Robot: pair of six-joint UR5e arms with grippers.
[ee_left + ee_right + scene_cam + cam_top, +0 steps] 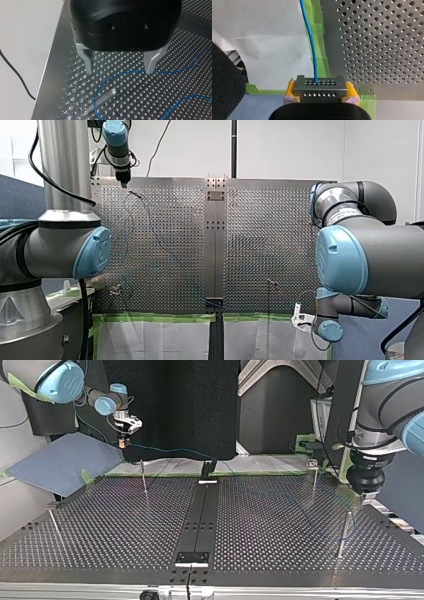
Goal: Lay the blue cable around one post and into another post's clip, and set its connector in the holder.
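My right gripper (320,90) is shut, its yellow pads clamped on the dark grey connector (319,85). The blue cable (310,42) leaves the connector and runs along the green-taped table edge. In the top view this gripper (123,441) hangs off the table's far left corner, and the cable (170,451) trails from it toward the black holder (208,468). My left gripper (118,71) stands open just above the plate, with the cable (125,73) passing under its metal fingers and curving around a thin post (103,98). In the top view this gripper (367,496) is at the right, by a post (344,532).
More thin posts stand on the perforated plate (125,530): one at the back left (143,477), one with a clip on top at the back right (313,480), one at the left edge (54,522). A bracket (191,558) sits on the centre strip.
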